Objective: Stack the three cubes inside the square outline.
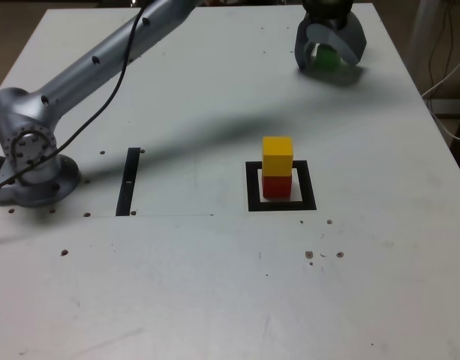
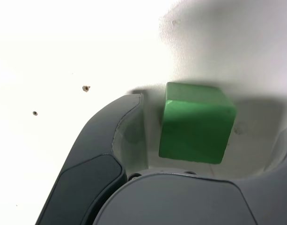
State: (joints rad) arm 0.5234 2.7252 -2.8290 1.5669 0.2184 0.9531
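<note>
Between the spread halves of the gripper (image 2: 216, 136) sat the green cube (image 2: 197, 122), on the tabletop (image 1: 162, 285) near the far edge in the exterior view. It was plain and solid in colour, with flat sides and crisp edges; in the wrist view its top face looked a deep, even green, while a narrow side face caught more light and turned paler. A soft shadow lay beside it on the pale surface. Bare space showed on both sides of the cube, so the pincer stood wide and gripped nothing.

Well apart from it, the yellow cube (image 1: 277, 155) rested on top of the red cube (image 1: 276, 187), the two forming a short upright stack inside the square outline (image 1: 308, 186). The yellow was bright and warm, the red darker, and the outline's thick black border surrounded a white centre.

From its base at the exterior view's left, the arm (image 1: 102, 64) slanted up over the table and passed out of the picture at the top, its end coming back into sight toward the exterior view's right. There the gripper reached down low around the green cube.
</note>
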